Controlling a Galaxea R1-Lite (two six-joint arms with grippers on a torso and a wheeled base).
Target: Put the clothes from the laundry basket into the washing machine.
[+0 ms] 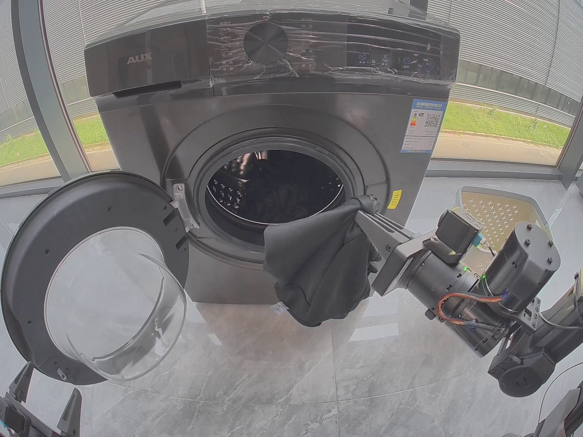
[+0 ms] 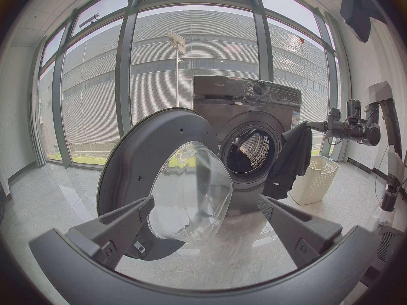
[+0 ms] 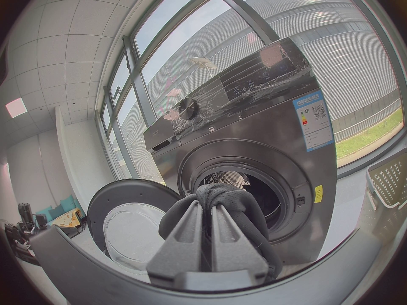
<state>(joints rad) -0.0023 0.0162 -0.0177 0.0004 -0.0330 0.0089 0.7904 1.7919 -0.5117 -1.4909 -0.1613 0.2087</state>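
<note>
Dark garment, clamped in my right gripper, hangs before the washing machine opening, at its right edge. Risk, I judge: released here, the drooping bulk slides to the floor instead of inside. Left gripper: jaws apart, near left, before the open door.

A maker's logo in pale letters sits at the left end of the washing machine control panel, and blue icons glow at its right end. At the front's upper right is an energy label with coloured bars and a square code, its print too small to read. Just below, a yellow sticker is illegible too.
</note>
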